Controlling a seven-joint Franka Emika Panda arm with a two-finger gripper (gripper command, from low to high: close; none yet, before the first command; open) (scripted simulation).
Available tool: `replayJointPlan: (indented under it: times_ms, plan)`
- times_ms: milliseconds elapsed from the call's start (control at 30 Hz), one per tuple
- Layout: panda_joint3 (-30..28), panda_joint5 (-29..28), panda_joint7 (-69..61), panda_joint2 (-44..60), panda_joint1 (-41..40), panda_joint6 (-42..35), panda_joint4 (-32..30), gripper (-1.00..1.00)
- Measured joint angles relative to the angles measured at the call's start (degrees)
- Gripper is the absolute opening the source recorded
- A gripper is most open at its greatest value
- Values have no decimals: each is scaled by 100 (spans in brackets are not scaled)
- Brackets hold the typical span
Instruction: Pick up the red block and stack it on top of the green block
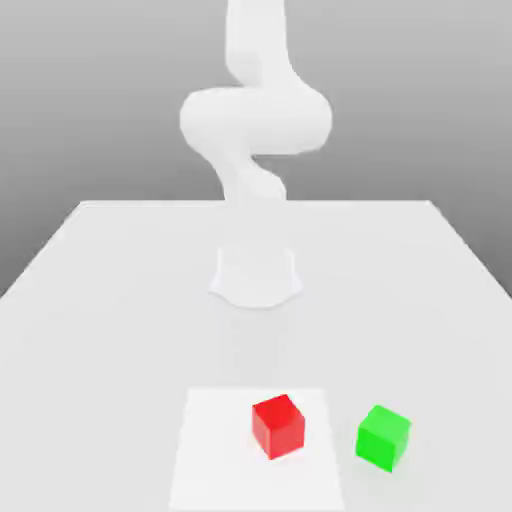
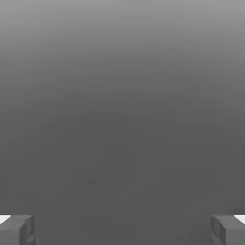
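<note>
The red block (image 1: 278, 425) rests on the white table near its front edge, on a paler square patch (image 1: 215, 450). To the exterior view's right of it, a short gap away, sits the green block (image 1: 384, 437) of the same size. In the hand view my gripper (image 2: 122, 229) is open: its two grey fingertips (image 2: 19, 229) stand far apart with nothing between them, against a plain grey background.
The white arm (image 1: 255, 120) rises from its base (image 1: 256, 275) at the middle of the table (image 1: 100, 300) and bends upward out of the picture. The table's far edge runs behind the base.
</note>
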Motion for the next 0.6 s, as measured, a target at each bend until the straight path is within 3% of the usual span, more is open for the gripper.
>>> replayJointPlan:
  times_ms: [600]
  plan:
    - [-216, 21, -1871, 3791, 545, 2118, -1919, 0]
